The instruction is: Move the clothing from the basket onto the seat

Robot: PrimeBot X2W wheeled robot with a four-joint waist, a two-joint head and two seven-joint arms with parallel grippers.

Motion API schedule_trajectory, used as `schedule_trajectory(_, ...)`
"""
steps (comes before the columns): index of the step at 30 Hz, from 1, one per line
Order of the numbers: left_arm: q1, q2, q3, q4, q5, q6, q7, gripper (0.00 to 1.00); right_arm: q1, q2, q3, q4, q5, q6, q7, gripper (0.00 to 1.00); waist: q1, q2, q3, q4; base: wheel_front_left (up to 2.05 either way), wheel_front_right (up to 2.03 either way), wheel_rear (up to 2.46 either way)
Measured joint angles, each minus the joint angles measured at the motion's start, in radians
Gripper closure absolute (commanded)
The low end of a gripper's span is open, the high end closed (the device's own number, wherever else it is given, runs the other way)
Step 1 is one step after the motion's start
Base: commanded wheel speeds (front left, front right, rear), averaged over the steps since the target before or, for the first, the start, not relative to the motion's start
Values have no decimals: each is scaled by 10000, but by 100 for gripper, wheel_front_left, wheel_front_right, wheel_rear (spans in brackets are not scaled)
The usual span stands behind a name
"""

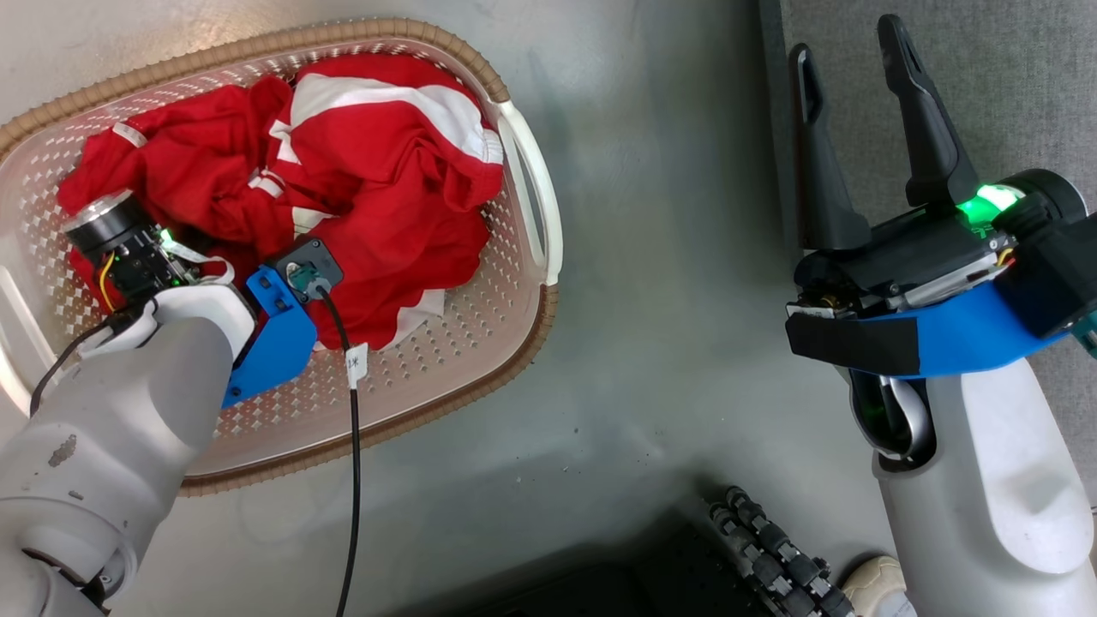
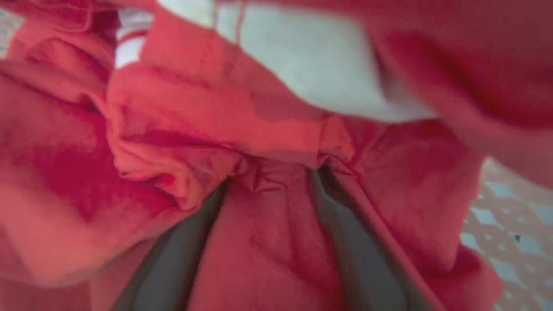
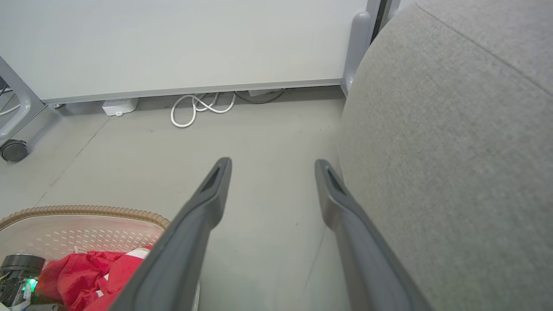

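Note:
The red clothing [image 1: 377, 188] with white bands lies bunched in the cream basket [image 1: 386, 30] on the floor. My left arm reaches down into the pile, and its fingers are buried in the cloth. In the left wrist view the left gripper [image 2: 272, 181] stands open, its dark fingers [image 2: 345, 242] spread, with red clothing [image 2: 268, 242] bunched between and over them. The basket floor [image 2: 510, 216] shows at the right. My right gripper [image 1: 847, 43] is open and holds nothing, hovering over the floor by the edge of the grey seat [image 1: 986, 86]. The right gripper [image 3: 272, 163] has the seat [image 3: 453, 151] close on its right.
A black cable [image 1: 351, 480] runs from my left wrist across the basket rim to the floor. A white cable [image 3: 198, 108] and a white box [image 3: 119, 106] lie along the far wall panel, with a caster [image 3: 13, 150] at the left. My dark base [image 1: 754, 548] sits below.

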Motion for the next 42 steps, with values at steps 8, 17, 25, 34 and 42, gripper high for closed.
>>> schedule_trajectory(8, -47, -255, -77, 13, -79, 4, 437, 100, 0, 0, -105, -109, -81, 0, 0, 0, 0, 0, 21, 61, 0, 0, 0)
schedule_trajectory(17, -35, -646, -125, 25, -163, 105, 763, 100, 19, 0, -171, -92, -184, 0, 0, 0, -1, 0, -202, 195, 0, 0, 0)
schedule_trajectory(25, 232, -888, -82, 27, -445, 278, 430, 100, 30, 0, -247, -8, -278, 0, 0, 0, -1, 0, -672, 357, 0, 0, 0)
schedule_trajectory(34, 347, -894, 84, -12, -872, 199, -550, 100, 70, 0, -276, 140, -518, 0, 0, 0, -1, 0, -1494, 715, 0, 0, 0)
schedule_trajectory(42, 739, -1068, 460, -42, -1448, 194, -1877, 100, 221, 4, -320, 343, -765, 0, 0, 0, -1, 0, -2470, 1138, 0, 0, 0)
